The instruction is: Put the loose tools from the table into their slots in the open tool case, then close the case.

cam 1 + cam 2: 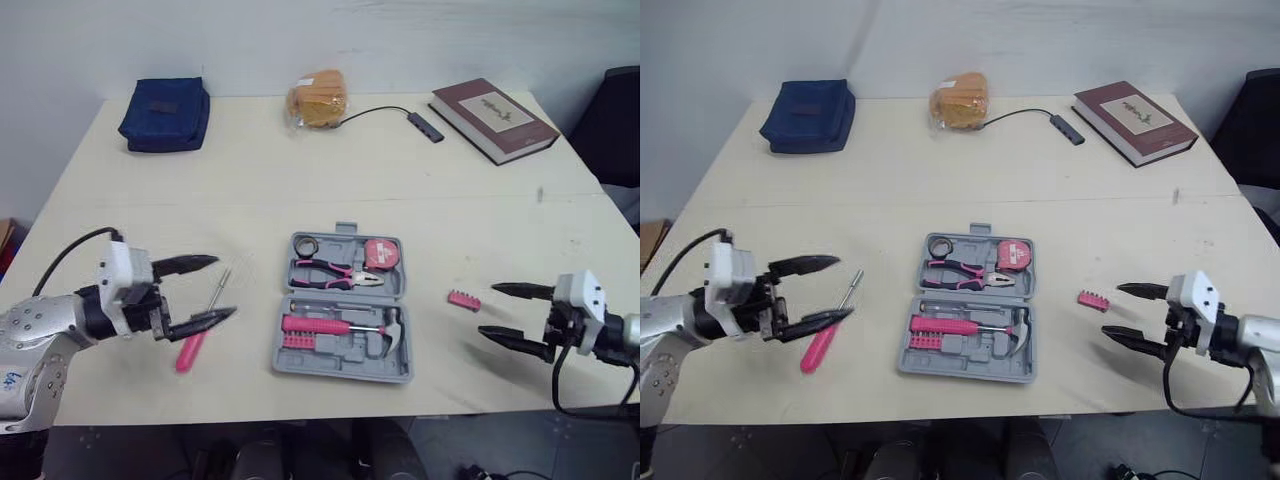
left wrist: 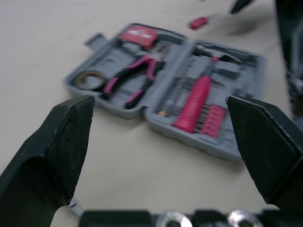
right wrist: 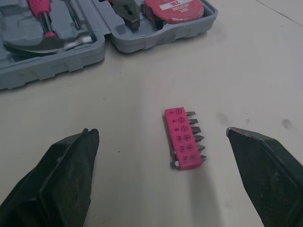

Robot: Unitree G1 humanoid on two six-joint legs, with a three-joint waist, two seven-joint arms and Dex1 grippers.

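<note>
Lying loose — one screwdriver (image 1: pixel 190 352), one bit strip (image 3: pixel 182 138), one case (image 1: pixel 340 370)

Matt grey plastic case (image 1: pixel 345 355), smooth table (image 1: pixel 300 180)

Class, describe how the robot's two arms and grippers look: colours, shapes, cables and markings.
The left gripper and right gripper each have two black, tapering fingers on a white wrist block. The left arm is silver-grey with a small blue marking and a looping black cable. Another black cable hangs under the right wrist.
</note>
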